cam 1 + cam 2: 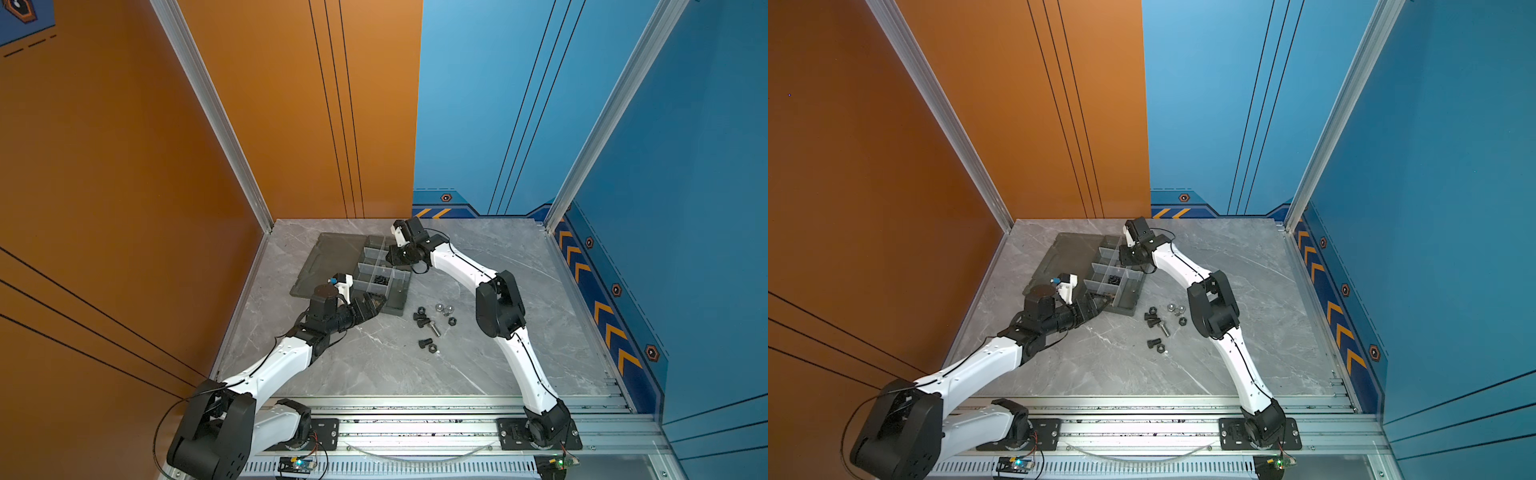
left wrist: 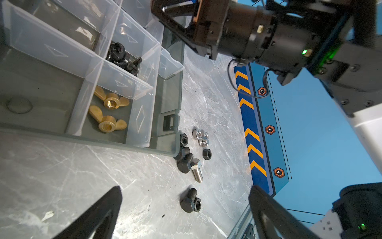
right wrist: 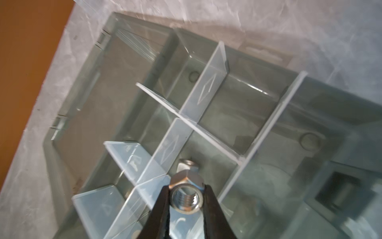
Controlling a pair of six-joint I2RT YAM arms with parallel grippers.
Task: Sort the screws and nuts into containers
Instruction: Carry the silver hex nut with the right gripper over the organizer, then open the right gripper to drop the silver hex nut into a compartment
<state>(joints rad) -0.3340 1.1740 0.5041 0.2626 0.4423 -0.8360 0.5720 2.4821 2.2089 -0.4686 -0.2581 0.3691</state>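
Partly sorted. Already in tray (image 2: 167,99) cells: two brass winged nuts (image 2: 111,101), several black pieces (image 2: 118,52). Pinches a silver nut (image 3: 186,196) in right gripper (image 3: 186,199) jaws, lower centre of frame, above a cell. Holds left gripper (image 2: 185,189) jaws spread, empty. Left on the bench (image 2: 62,175): loose screws (image 1: 434,329) and nuts (image 1: 444,308).

We list a shiny silver metal nut (image 3: 186,196), glossy brass wing nuts (image 2: 109,101), matt black screws (image 2: 187,203), and smooth translucent plastic dividers (image 3: 206,87).
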